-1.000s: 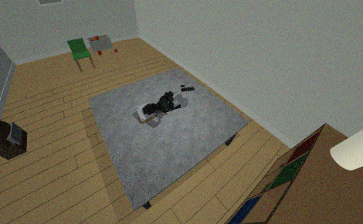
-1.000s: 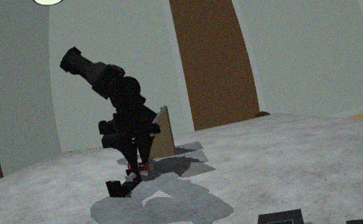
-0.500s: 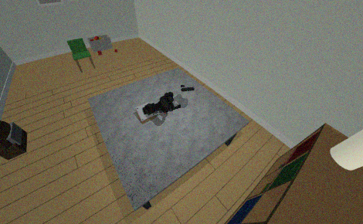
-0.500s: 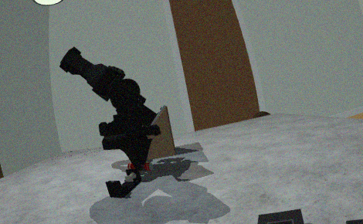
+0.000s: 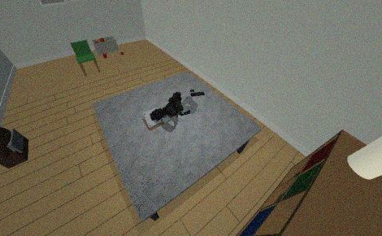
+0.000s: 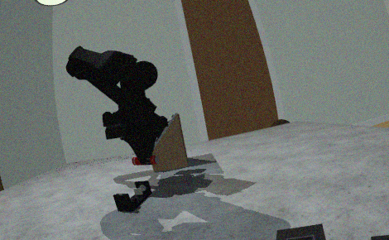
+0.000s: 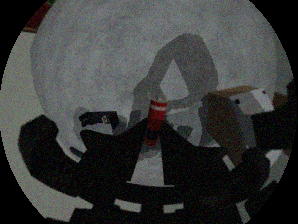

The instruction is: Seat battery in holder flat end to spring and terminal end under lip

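The tool [image 6: 144, 159] grips the red battery [image 6: 143, 160], held clear above the surface [image 6: 313, 174]. The holder [image 6: 132, 198] sits below and slightly ahead, unfilled. Pickup looks done; seating and release remain.

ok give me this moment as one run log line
gripper: shut on battery | battery: lifted off the grey surface, roughly level | holder: below, nothing in it | seating: not yet done

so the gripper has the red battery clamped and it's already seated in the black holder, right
Not seated. The gripper does have the red battery clamped, but carries it in the air beside the brown wedge, above and apart from the black holder. The exterior view shows it.
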